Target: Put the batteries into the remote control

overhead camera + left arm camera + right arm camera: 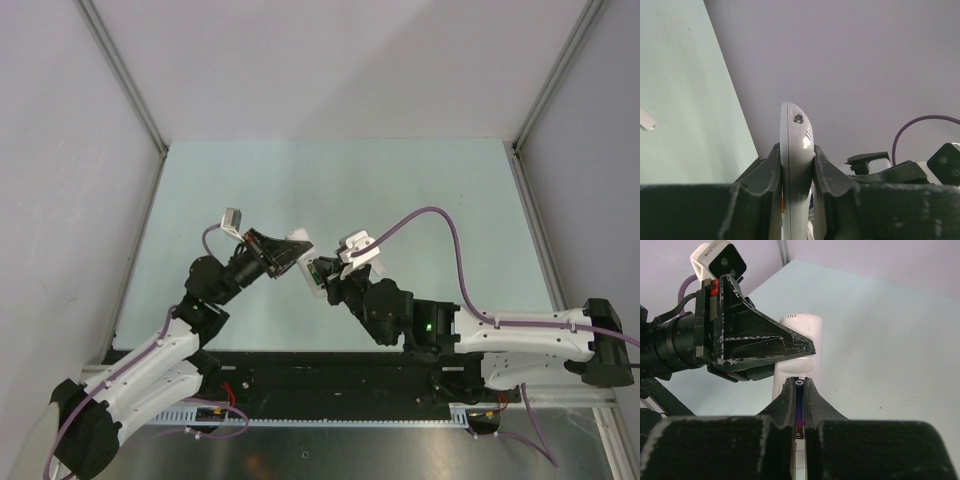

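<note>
The left tool (796,149) is clamped on the remote control (796,130), its two dark fingers (771,165) pressing the slim white body from both flat sides, so that the left wrist view sees it edge-on. The rounded end of the remote sticks out past the fingertips, with a small round lens on it.

The right tool (799,382) is drawn narrow and presses against the purple-blue battery (799,412), of which only a thin dark strip shows in the slot between the fingers. Its fingertips are right at the remote's broad face, just below the left tool's finger. Whether the battery sits in the recess cannot be told.

From above, the two tools meet tip to tip over the near-middle of the pale green table (420,190), the remote between them. A small white piece (646,122) lies on the table off to one side, well apart from the tools.
</note>
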`<state>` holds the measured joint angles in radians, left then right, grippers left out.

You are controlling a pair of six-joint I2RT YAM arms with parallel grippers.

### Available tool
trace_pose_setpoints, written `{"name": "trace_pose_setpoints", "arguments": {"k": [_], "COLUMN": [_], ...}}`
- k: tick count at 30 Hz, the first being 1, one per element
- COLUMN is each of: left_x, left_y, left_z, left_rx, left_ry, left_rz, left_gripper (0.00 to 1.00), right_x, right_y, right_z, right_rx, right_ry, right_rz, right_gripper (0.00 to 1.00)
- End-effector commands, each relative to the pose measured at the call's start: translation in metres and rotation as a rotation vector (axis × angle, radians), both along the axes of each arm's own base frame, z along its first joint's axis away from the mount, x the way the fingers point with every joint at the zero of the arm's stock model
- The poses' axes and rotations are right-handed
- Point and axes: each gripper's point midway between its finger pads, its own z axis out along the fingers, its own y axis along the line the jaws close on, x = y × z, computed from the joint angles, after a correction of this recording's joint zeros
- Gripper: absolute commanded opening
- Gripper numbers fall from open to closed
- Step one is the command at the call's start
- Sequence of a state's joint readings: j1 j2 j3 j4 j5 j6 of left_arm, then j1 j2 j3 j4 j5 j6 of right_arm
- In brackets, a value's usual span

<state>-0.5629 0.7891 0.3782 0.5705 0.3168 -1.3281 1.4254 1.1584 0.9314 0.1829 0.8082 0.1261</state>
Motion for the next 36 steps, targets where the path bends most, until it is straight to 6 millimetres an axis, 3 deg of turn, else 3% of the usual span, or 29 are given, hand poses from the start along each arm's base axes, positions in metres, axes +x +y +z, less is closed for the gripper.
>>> {"name": "trace_pose_setpoints", "arguments": {"k": [1,7,16,29,33,36], "left_x": [-0.006,-0.007,-0.006,-0.004,-0.005,-0.005], "left_y": [0.001,0.001,0.003,0.003,0.003,0.003], "left_z": [0.023,0.020,0.024,0.025,0.022,0.019], "left_rx": [-0.077,-0.071,-0.062,-0.053,-0.049,-0.044], "left_ry": [-0.038,-0.046,-0.078,-0.092,-0.088,-0.082], "left_rz": [-0.018,-0.016,0.000,0.008,0.007,0.004], "left_gripper": [0.00,0.00,0.00,0.00,0.00,0.00], "right_x": [0.003,0.000,0.003,0.004,0.008,0.010], "right_y": [-0.007,0.001,-0.001,-0.005,-0.008,-0.008], "right_z": [0.024,0.022,-0.010,-0.033,-0.030,-0.028], "right_rx": [0.062,0.017,-0.115,-0.144,-0.125,-0.116], "right_ry": [-0.023,0.000,0.120,0.211,0.222,0.225], "right_rz": [-0.033,-0.002,0.011,0.007,-0.005,-0.008], "right_gripper": [0.00,0.00,0.00,0.00,0.15,0.21]}}
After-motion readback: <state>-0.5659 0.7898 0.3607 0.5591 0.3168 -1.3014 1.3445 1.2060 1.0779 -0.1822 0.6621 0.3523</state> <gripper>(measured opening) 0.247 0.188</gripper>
